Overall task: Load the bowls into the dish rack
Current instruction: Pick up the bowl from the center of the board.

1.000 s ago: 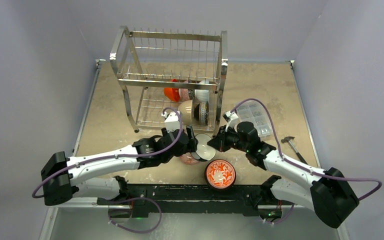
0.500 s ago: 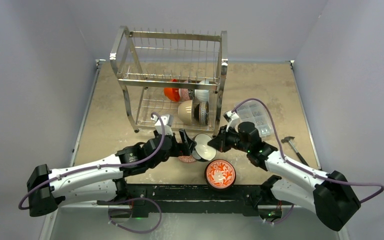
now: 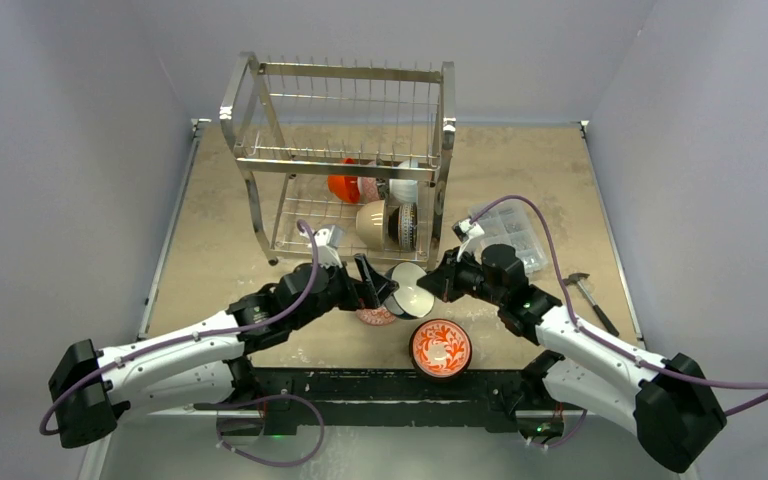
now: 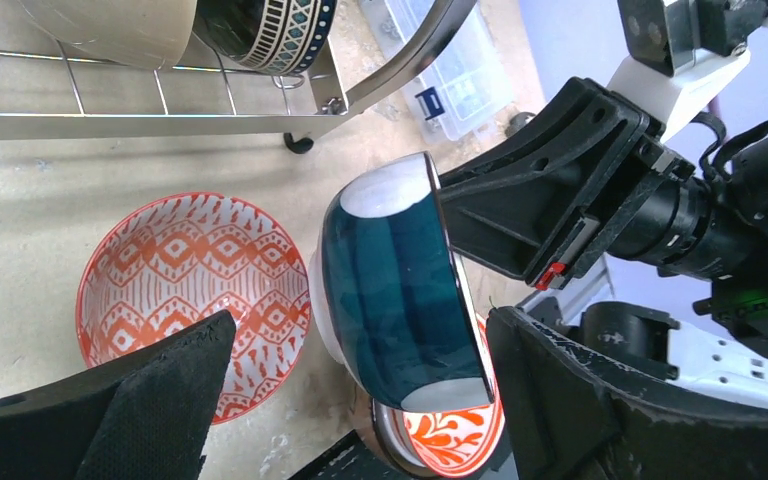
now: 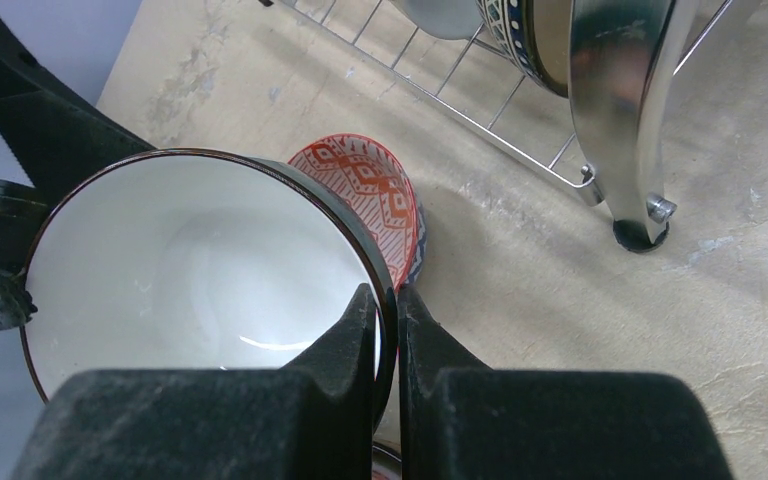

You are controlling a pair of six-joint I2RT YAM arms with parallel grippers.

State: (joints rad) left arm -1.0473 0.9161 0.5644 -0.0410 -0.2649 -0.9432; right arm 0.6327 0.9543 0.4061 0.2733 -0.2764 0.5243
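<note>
A bowl (image 3: 413, 293), teal outside and white inside, hangs on its side above the table, and my right gripper (image 5: 387, 295) is shut on its rim. In the left wrist view this teal bowl (image 4: 400, 290) sits between the wide-open fingers of my left gripper (image 4: 360, 330), with a gap on each side. Under it on the table lie a red-and-white patterned bowl (image 4: 190, 290) and an orange floral bowl (image 3: 441, 346). Behind stands the dish rack (image 3: 340, 160). Its lower shelf holds an orange bowl (image 3: 343, 187), a tan bowl (image 3: 372, 222) and a dark patterned bowl (image 3: 404, 226).
A clear plastic compartment box (image 3: 510, 235) lies right of the rack, close behind my right wrist. A small hammer-like tool (image 3: 588, 295) lies near the table's right edge. The rack's front right leg (image 5: 620, 100) stands just beyond the held bowl.
My left gripper has spread wide, let go of the teal bowl, and its arm has drawn back slightly. The right gripper keeps the rim and has tipped the bowl a little.
</note>
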